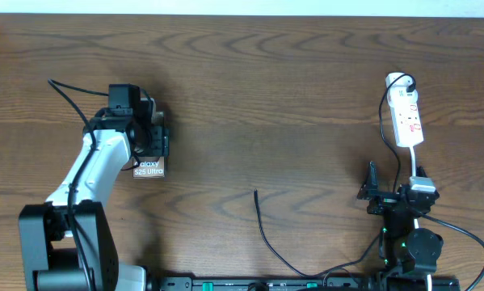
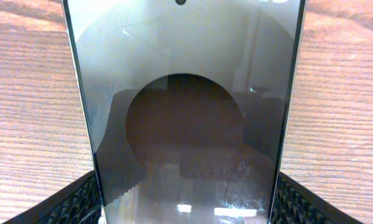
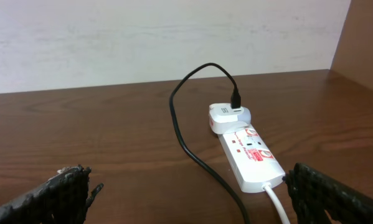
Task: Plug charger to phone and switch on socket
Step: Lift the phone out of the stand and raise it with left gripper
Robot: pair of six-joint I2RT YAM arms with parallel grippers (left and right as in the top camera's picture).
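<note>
The phone [image 1: 149, 168] is held up above the wooden table at the left, its white "Galaxy" lettering showing below my left gripper [image 1: 147, 142]. In the left wrist view the phone's glossy dark face [image 2: 186, 112] fills the space between both fingers of the left gripper [image 2: 186, 208], which is shut on its edges. The white socket [image 1: 406, 118] lies at the far right and also shows in the right wrist view [image 3: 253, 157]. The black charger cable [image 1: 267, 238] ends in a free tip near the table's middle; its other end is in the white adapter [image 3: 228, 117]. My right gripper [image 1: 393, 187] is open and empty, just short of the socket [image 3: 189, 186].
The socket's thicker white cord [image 3: 277, 204] runs back toward my right arm. The black cable [image 3: 189, 146] loops on the table left of the socket. A pale wall [image 3: 161, 37] stands behind the table's far edge.
</note>
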